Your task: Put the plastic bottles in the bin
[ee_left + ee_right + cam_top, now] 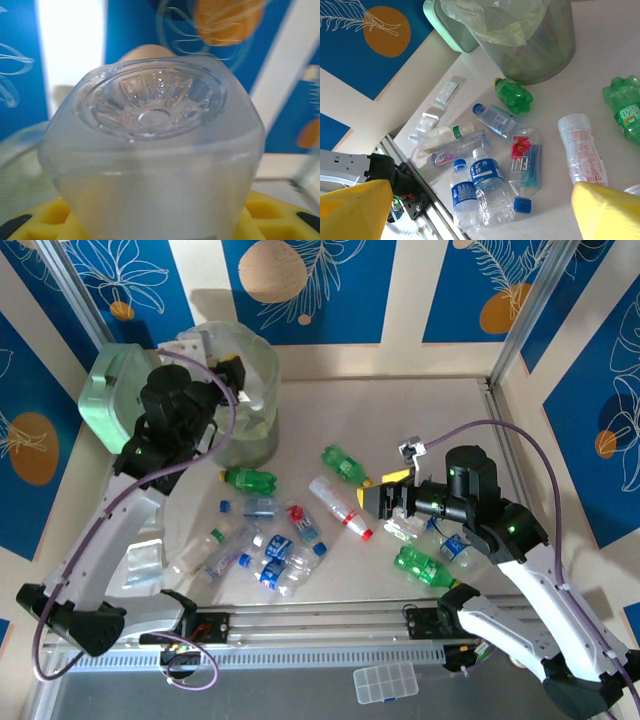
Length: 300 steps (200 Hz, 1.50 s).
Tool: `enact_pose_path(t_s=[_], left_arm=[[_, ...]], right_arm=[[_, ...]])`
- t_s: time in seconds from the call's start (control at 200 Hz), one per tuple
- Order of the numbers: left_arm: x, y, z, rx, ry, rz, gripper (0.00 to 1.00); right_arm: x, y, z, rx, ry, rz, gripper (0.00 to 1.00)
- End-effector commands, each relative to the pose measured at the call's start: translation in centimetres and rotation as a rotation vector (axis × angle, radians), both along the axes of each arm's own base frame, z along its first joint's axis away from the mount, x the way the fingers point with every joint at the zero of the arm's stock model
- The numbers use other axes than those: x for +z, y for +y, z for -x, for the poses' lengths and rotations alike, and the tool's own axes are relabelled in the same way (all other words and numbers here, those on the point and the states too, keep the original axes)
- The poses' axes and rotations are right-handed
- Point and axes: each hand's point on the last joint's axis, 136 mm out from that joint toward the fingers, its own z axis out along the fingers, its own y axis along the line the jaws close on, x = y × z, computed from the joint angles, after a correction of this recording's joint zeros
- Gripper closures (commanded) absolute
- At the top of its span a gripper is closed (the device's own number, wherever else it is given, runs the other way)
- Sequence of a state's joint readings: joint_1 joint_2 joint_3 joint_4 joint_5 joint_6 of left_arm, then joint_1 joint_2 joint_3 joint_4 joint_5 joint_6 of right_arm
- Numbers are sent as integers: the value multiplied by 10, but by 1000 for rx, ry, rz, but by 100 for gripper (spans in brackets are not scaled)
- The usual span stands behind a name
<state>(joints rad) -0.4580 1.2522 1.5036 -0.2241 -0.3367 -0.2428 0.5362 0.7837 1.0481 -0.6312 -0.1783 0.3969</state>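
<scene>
My left gripper [218, 362] is raised over the bin [250, 390] and is shut on a clear plastic bottle [155, 150]. That bottle's ribbed base faces the left wrist camera, and yellow fingers [45, 222] flank it. My right gripper [380, 496] hovers open above the table with nothing between its yellow fingers [355, 212]. Below it lie several bottles: a Fiji bottle [525, 167], two blue-labelled ones [487, 187], a green one [514, 95] and a clear red-labelled one [582, 150]. More green bottles [250, 479] [345, 465] [425, 565] lie on the table. The lined bin [530, 50] stands beyond them.
A mint green box [110, 390] stands left of the bin. Clear plastic packets [145, 560] lie at the table's left. A metal rail [330, 625] runs along the near edge, with a small organiser box [385, 683] in front. Walls close in the far and right sides.
</scene>
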Motion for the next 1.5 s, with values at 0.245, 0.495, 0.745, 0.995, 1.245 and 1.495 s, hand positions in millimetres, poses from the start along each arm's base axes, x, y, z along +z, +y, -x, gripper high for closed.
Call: enact_pose_path(t_s=[0.245, 0.495, 0.745, 0.995, 1.245, 1.495], left_arm=[[-2, 37, -87, 156, 84, -133, 100], [-79, 43, -143, 182, 373, -34, 100], [-160, 37, -174, 143, 583, 130, 100], [-227, 36, -183, 135, 753, 191, 94], [-227, 35, -187, 103, 759, 208, 55], [-172, 32, -173, 56, 658, 229, 36]], right_arm=[[8, -5, 4, 0, -27, 21, 7], [2, 3, -4, 19, 1, 30, 7], [-18, 7, -15, 4, 51, 57, 7], [-31, 5, -20, -20, 57, 80, 8], [-37, 3, -18, -12, 49, 99, 8], [-29, 3, -16, -4, 39, 91, 8]])
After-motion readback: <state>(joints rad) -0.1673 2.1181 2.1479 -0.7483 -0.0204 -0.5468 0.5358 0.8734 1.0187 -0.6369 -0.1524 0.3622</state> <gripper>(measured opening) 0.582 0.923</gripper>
